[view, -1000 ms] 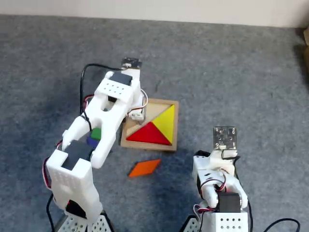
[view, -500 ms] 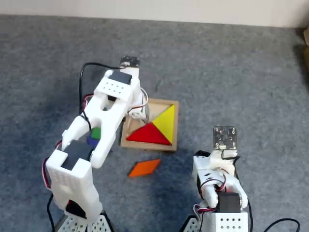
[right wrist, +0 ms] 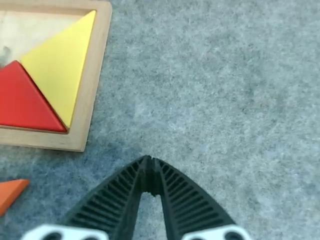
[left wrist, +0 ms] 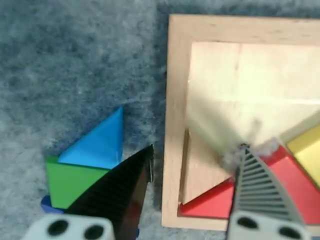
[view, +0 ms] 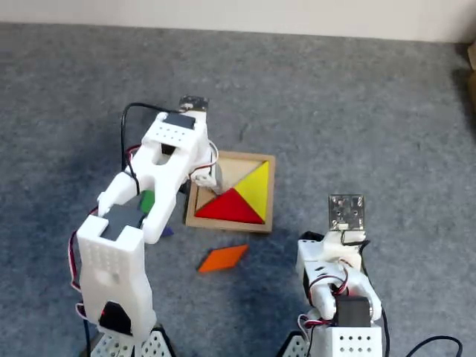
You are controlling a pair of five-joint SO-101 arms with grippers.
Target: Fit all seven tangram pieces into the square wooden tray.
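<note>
The left hand (left wrist: 197, 148) hangs released and empty astride the rim of the tray (left wrist: 175, 100), one finger outside and one over the red triangle (left wrist: 220, 200), probably poised between placements. The red triangle and the yellow triangle (view: 255, 186) lie in the tray, leaving bare wood for the rest. A blue triangle (left wrist: 100, 145) and a green piece (left wrist: 67, 180) wait just beside the tray, while the orange parallelogram (view: 222, 258) lies apart on the desk (view: 372, 111). The right hand (right wrist: 150, 177) is clenched on nothing, well clear of the work. The left arm (view: 167, 160) hides one side of the tray and whatever lies beneath, so seven pieces cannot be counted.
</note>
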